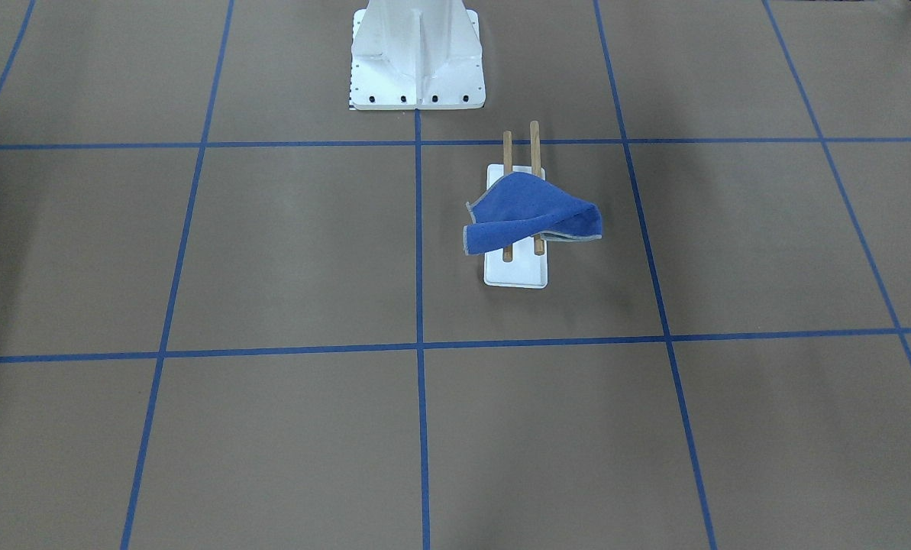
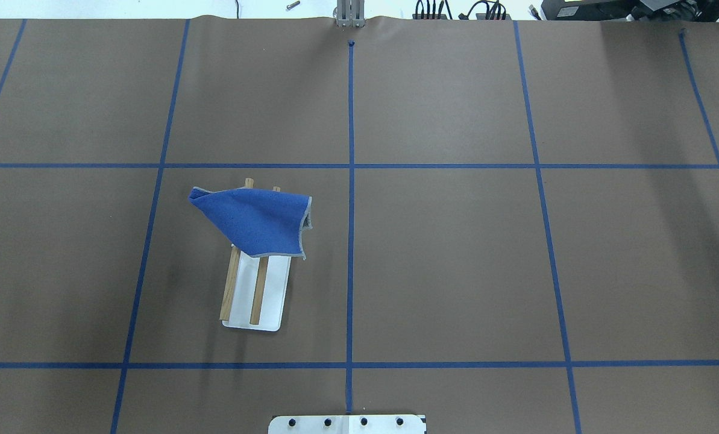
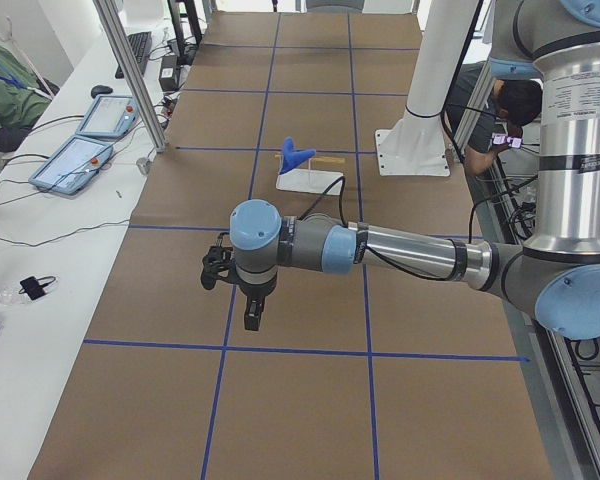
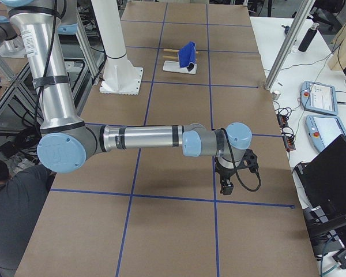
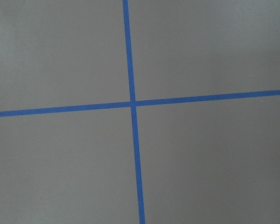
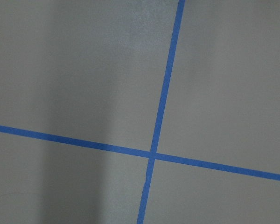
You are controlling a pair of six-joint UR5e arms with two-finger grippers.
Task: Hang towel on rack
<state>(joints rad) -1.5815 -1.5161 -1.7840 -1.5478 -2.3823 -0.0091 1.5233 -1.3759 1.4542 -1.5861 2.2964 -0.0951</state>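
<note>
The royal-blue towel lies draped over the far end of the rack's two wooden bars, one corner sticking out past the side. The rack stands on the brown table, its white base plate and near bar ends bare. Towel and rack also show in the overhead view, left of the centre line. My left gripper shows only in the exterior left view, far from the rack. My right gripper shows only in the exterior right view, also far off. I cannot tell whether either is open or shut.
The white bolted robot pedestal stands behind the rack. Blue tape lines grid the brown table. Tablets lie on the side bench. A person sits beyond the pedestal.
</note>
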